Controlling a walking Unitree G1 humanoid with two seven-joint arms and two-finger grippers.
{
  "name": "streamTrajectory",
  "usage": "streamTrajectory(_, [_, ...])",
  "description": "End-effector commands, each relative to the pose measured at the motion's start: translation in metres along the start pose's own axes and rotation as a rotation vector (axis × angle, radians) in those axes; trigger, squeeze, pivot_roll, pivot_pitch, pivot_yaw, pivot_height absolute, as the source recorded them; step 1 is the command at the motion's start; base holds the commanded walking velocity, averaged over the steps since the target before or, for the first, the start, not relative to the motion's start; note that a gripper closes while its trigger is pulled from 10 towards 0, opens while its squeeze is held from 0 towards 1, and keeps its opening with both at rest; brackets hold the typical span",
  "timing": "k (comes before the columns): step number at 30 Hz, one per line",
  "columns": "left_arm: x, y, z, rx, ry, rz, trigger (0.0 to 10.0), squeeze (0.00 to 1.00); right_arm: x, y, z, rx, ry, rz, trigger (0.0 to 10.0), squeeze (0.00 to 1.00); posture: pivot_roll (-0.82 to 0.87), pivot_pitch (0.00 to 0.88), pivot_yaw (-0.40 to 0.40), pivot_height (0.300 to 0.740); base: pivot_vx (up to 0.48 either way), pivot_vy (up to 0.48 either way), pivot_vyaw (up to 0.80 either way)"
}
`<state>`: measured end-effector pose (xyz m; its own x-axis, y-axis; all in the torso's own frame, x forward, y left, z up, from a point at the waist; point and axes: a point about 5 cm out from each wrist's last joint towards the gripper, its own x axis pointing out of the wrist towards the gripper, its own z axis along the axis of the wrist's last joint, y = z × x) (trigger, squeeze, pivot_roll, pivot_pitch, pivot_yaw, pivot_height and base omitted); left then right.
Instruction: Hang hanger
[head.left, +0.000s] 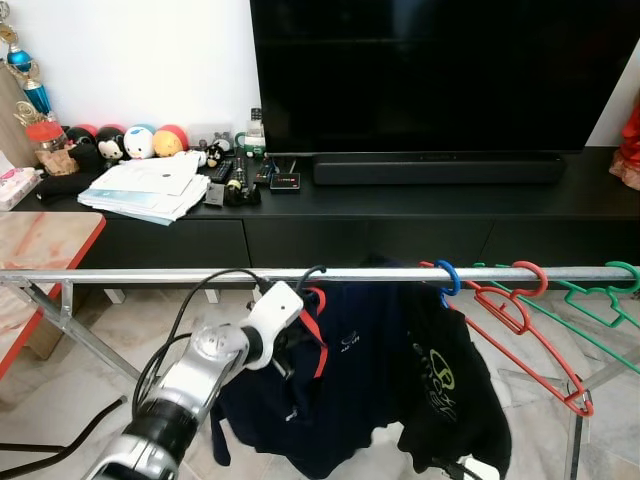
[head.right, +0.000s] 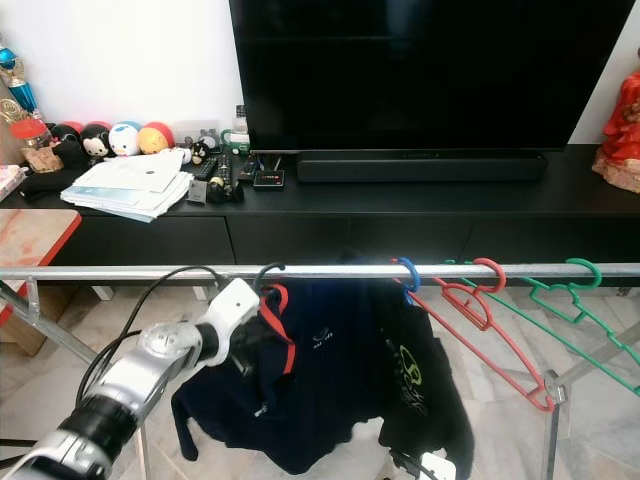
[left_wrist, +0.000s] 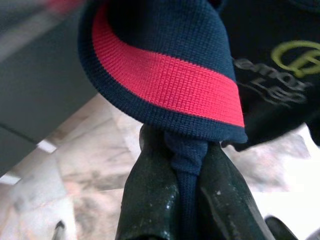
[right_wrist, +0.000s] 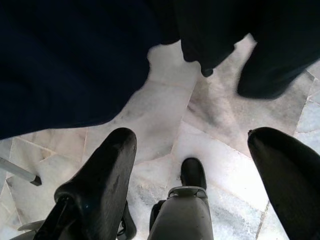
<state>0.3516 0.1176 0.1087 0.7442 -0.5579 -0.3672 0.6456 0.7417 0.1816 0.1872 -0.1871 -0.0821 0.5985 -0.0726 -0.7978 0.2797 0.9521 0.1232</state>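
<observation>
Jaws of the left gripper pinch the soft, limp navy shirt at its red-striped collar; the right gripper hangs spread.

Inventory count:
- Metal rail: one, crossing from 9 to 3 o'clock.
- Garments on the rail: two — one navy shirt with red collar, one black shirt with a yellow-green print.
- Bare hangers toward 3 o'clock: two — one red hanger, one green hanger.
- Blue hook: one.
- Television: one.
- Soundbar: one.
- Round plush toys at 10 o'clock: about four.
- Paper stack: one.
</observation>
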Motion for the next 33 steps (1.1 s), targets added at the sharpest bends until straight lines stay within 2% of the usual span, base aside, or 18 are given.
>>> streamTrajectory(1, [0.0,0.009,0.006,-0.033,-0.021,0.053,10.0,0.0,0.001,0.003,0.003,0.008,-0.013,0.004,10.0,0.0,0.01,0.06,0.046,0.74,0.0,0.0,0.0])
streamTrajectory(11, [0.0,0.024,-0.009,-0.105,0.107,0.203,10.0,0.0,0.001,0.006,0.004,0.005,-0.013,0.007,10.0,0.0,0.02,0.062,0.048,0.74,0.0,0.0,0.0])
streamTrajectory(12, [-0.001,0.028,-0.013,-0.151,0.119,0.234,10.0,0.0,0.001,0.006,0.004,0.005,-0.013,0.008,10.0,0.0,0.02,0.062,0.048,0.74,0.0,0.0,0.0])
streamTrajectory(19, [-0.004,0.032,-0.027,-0.252,0.174,0.315,10.0,0.0,0.001,0.006,0.004,0.004,-0.011,0.008,10.0,0.0,0.02,0.063,0.048,0.74,0.0,0.0,0.0])
streamTrajectory(20, [-0.006,0.033,-0.033,-0.306,0.193,0.354,10.0,0.0,0.001,0.005,0.004,0.005,-0.011,0.008,10.0,0.0,0.02,0.064,0.049,0.74,0.0,0.0,0.0])
streamTrajectory(25, [-0.01,0.036,-0.042,-0.322,0.221,0.403,10.0,0.0,0.001,0.005,0.003,0.007,-0.009,0.006,10.0,0.0,0.02,0.064,0.049,0.74,0.0,0.0,0.0])
streamTrajectory(31, [-0.016,0.04,-0.051,-0.397,0.216,0.478,10.0,0.0,0.0,0.005,-0.002,0.006,0.001,0.005,10.0,0.0,0.02,0.063,0.047,0.74,0.0,0.0,0.0])
streamTrajectory(32, [-0.016,0.039,-0.051,-0.414,0.209,0.476,10.0,0.68,0.0,0.005,-0.003,0.007,0.003,0.005,10.0,0.0,0.02,0.065,0.047,0.74,0.0,0.0,0.0])
streamTrajectory(33, [-0.015,0.038,-0.051,-0.427,0.2,0.473,10.0,1.0,0.0,0.004,-0.003,0.007,0.005,0.004,10.0,0.0,0.02,0.064,0.047,0.74,0.0,0.0,0.0])
